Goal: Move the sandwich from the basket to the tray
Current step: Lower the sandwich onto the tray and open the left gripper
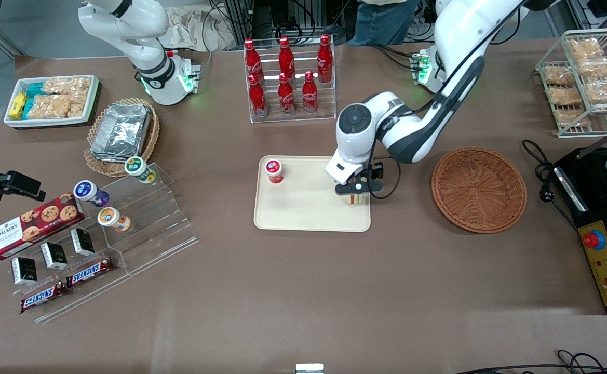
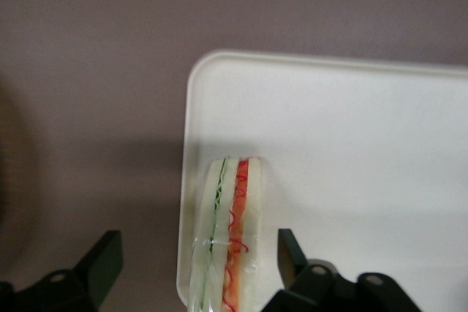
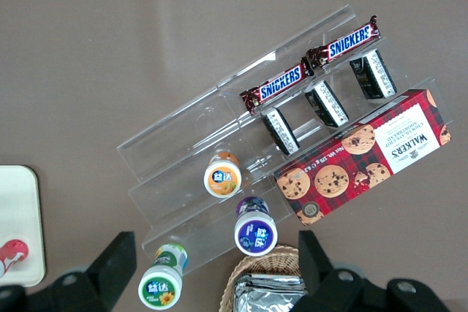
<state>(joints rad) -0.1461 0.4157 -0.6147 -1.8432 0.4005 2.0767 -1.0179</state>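
While the arm bends down, end effector (image 1: 355, 191) spread open — astride sandwich (image 2: 228, 235) on tray (image 1: 303, 208)

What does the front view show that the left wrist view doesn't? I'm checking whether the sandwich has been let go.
Only the front view shows the whole basket, with nothing in it, a red-capped cup on the tray, and the arm above the tray's basket-side edge. Only the left wrist view shows the gripper open, its fingers apart from the sandwich on either side. Both show the sandwich resting on the tray near its rim.
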